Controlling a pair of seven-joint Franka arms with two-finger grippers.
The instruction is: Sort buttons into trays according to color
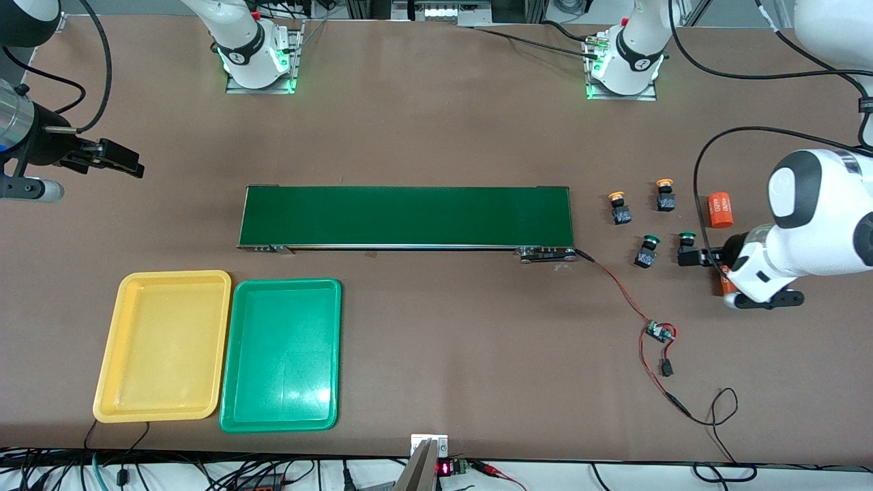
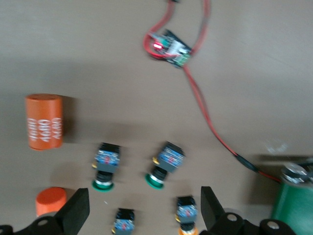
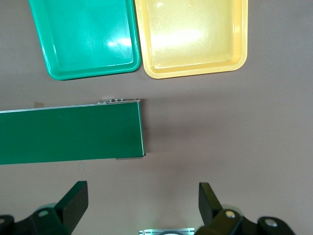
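Just beside the left gripper (image 1: 685, 257) open fingers (image 2: 78, 210), a green-capped button (image 1: 687, 239)

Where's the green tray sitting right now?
In the front view the green tray lies toward the right arm's end of the table, beside the yellow tray and nearer the camera than the conveyor belt.

Orange cylinder (image 1: 719, 209) beside buttons (image 1: 649, 218)

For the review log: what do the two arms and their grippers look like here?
Both arms have glossy white rounded shells with dark joint rings; each base shows a small round black emblem and glows green. Black cables trail along both arms. The left gripper is black with blocky black fingers. The right gripper is black too, behind a silvery wrist section, with similar black fingers.
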